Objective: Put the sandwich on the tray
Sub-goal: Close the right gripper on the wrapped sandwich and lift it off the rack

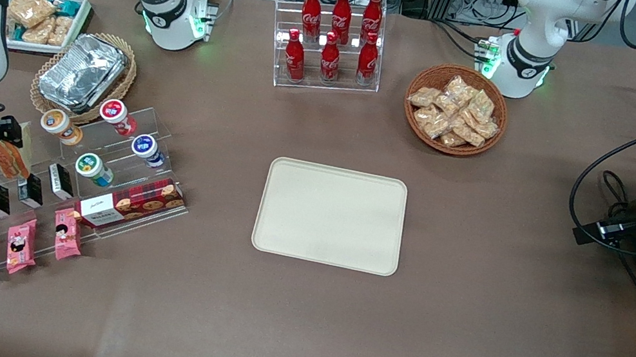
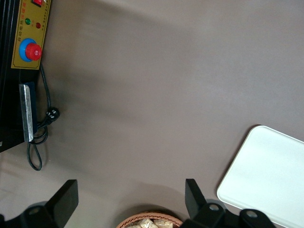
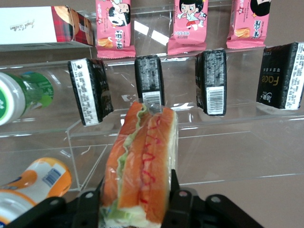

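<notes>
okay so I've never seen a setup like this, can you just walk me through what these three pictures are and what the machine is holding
These are two white robot arms at a brown table. One picture looks down on the table from the front; the other two come from cameras on each arm's wrist. The working arm's hand is over the clear stepped snack shelf, at its end of the table, shut on a wrapped sandwich. The cream tray in the middle of the table has nothing on it, so the sandwich is not yet placed. Also on the table: a rack of red cola bottles, a wicker basket of snack packets and pink snack packs.
</notes>
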